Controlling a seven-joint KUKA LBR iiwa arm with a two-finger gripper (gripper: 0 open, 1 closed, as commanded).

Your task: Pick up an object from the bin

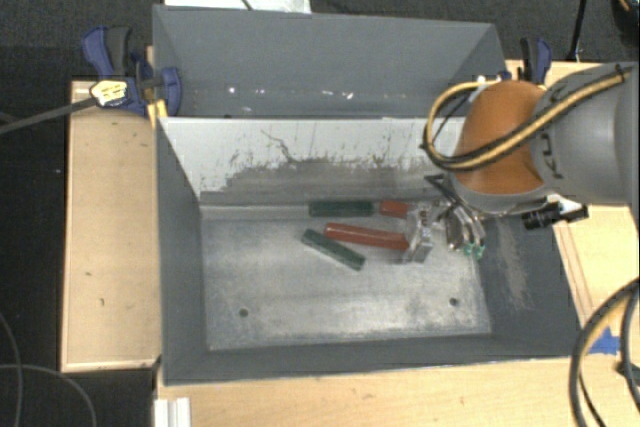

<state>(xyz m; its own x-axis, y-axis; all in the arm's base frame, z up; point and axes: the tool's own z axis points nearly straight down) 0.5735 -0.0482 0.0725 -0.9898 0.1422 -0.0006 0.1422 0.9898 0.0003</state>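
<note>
Orange-covered arm (505, 150) reaches in from right, over right part of grey bin (330, 315). Gripper (430, 240) low at bin floor, right of centre, at right end of red stick (362, 235); contact unclear. Released or clenched: cannot tell. Dark green bar (335, 251) lies tilted just beside stick, at its left end. Second green bar (340, 208) and small red piece (393, 209) lie along back wall.
</note>
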